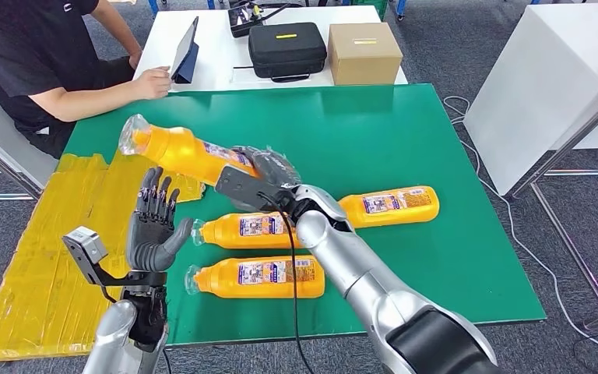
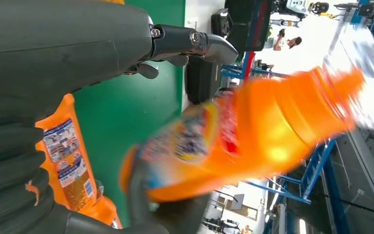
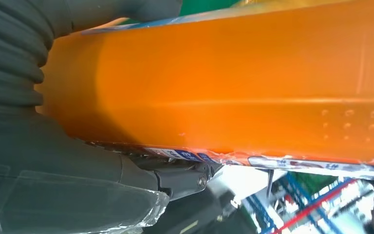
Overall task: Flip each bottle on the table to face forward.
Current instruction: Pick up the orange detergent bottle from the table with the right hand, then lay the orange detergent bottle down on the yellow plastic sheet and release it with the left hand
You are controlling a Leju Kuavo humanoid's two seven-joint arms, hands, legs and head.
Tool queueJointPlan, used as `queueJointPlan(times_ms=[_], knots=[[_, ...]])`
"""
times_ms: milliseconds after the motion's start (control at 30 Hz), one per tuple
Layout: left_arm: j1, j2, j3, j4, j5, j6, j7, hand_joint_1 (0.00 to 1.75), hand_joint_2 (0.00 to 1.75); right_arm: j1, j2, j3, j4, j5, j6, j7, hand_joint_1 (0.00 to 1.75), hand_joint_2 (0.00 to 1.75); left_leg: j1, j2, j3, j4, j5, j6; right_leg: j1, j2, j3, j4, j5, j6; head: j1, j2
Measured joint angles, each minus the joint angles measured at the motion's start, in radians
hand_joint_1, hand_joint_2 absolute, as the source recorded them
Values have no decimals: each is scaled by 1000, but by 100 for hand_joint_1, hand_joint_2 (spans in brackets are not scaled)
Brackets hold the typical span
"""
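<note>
My right hand [image 1: 269,175] grips an orange bottle [image 1: 175,152] by its lower body and holds it tilted above the green mat [image 1: 436,132], clear cap toward the far left. That bottle is blurred in the left wrist view [image 2: 253,131], and its orange side lies against the right hand [image 3: 53,161] in the right wrist view [image 3: 233,83]. My left hand [image 1: 154,226] is raised at the mat's left side, fingers apart and holding nothing. Three more orange bottles lie on their sides, labels up: one in the middle [image 1: 249,230], one nearer me [image 1: 261,276], one to the right [image 1: 393,206].
A person [image 1: 39,62] sits at the far left with a tablet [image 1: 185,51]. Behind the mat, a white table carries a black case [image 1: 286,48] and a cardboard box [image 1: 364,52]. A yellow sheet [image 1: 39,249] lies left of the mat. Another white table [image 1: 545,78] stands to the right.
</note>
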Motion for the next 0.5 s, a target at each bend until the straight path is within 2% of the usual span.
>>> queueJointPlan(times_ms=[167, 500], knots=[[-17, 0, -7, 15, 21, -1, 3, 0, 175, 24, 29, 32, 14, 37, -2, 28, 175, 175, -1, 0, -1, 0, 0, 0, -1, 0, -1, 0, 0, 0, 0, 0], [-34, -2, -6, 51, 46, -6, 9, 0, 175, 97, 41, 89, 4, 89, -10, 49, 175, 175, -1, 0, -1, 0, 0, 0, -1, 0, -1, 0, 0, 0, 0, 0]])
